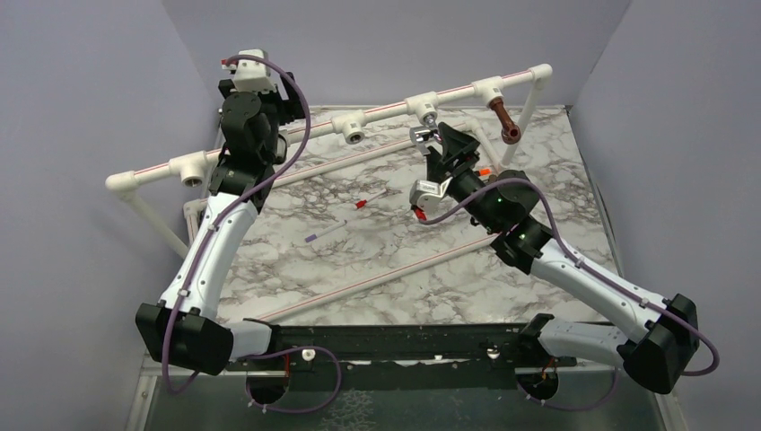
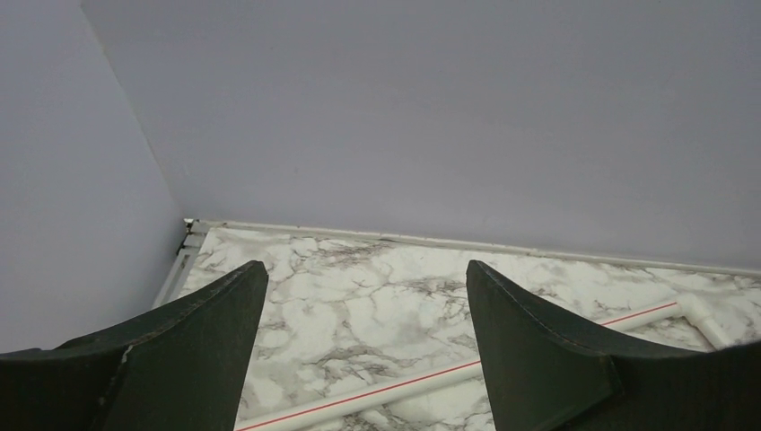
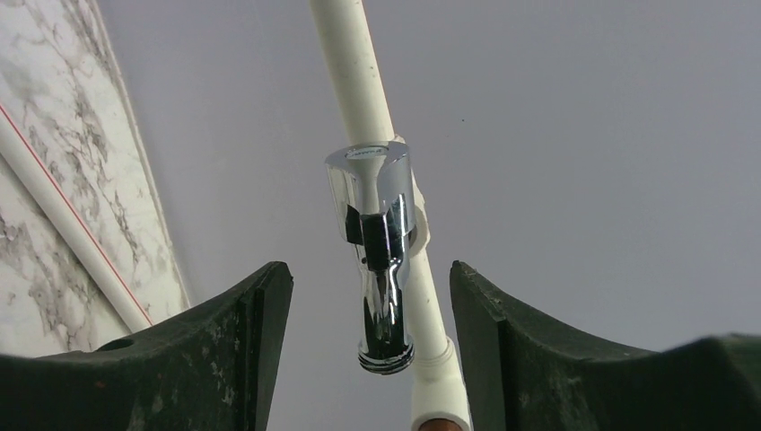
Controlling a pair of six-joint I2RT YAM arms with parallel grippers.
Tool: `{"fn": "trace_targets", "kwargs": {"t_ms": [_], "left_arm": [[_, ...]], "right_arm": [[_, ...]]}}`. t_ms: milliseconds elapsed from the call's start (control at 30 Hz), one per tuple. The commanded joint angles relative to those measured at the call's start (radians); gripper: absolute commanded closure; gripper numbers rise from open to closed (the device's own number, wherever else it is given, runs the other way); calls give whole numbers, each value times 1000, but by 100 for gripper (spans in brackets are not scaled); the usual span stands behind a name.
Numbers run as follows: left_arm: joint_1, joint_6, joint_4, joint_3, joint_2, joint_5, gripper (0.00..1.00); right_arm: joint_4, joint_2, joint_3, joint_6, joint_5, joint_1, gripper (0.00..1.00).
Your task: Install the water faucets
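DESK: Progress on the installation?

PHOTOGRAPHER: Reddish-brown faucet point(image 1: 505, 121) hangs spout-down from the tee nearest the right-hand end of the pipe rail point(image 1: 386, 111), and it looks seated. Chrome faucet point(image 3: 372, 206) sits at the next tee along the rail, sticking out toward the right pincer. It appears to be in its socket, though how deep the thread has gone cannot be told.

DESK: What is left?

PHOTOGRAPHER: Little, judging by this. Two tee sockets point(image 1: 352, 128) further along the rail gape empty, but no third faucet is in sight. The chrome one may want a last tightening.

DESK: And the arms?

PHOTOGRAPHER: Right arm point(image 1: 583, 269) reaches across the bench point(image 1: 377, 269) with its elbow bent, wrist lifted to the rail. Right pincer point(image 3: 370, 265) is released. Its jaws stand either side of the chrome faucet with a gap on each side, grasping nothing.

DESK: The other one?

PHOTOGRAPHER: Left arm point(image 1: 211, 242) rears up steeply by the rail's left half, wrist raised above the pipe. Left pincer point(image 2: 363, 269) is spread wide and empty, aimed past the rail at the back wall.
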Motion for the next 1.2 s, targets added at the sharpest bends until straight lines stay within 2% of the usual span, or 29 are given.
{"fn": "trace_targets", "kwargs": {"t_ms": [0,133,267,433,533,800,967,1167], "left_arm": [[5,-53,48,41,-19,71,17],[3,-74,24,97,-11,118,16],[2,-104,-53,163,-14,227,16],[-14,-154,-96,129,-58,367,15],[-39,-153,-97,77,-110,391,14],[-110,-54,-1,-90,-300,443,11],[-137,-81,35,-166,-361,448,10],[-166,-86,64,-227,-403,416,10]], "right_arm": [[90,24,31,-44,-5,6,32],[108,35,46,-43,-14,7,37],[114,41,60,-24,-31,8,40],[133,57,69,12,-31,10,46],[140,67,68,35,-20,10,56],[183,50,42,157,-33,11,98],[254,43,20,295,-30,11,100],[426,38,-18,606,34,12,99]]}}
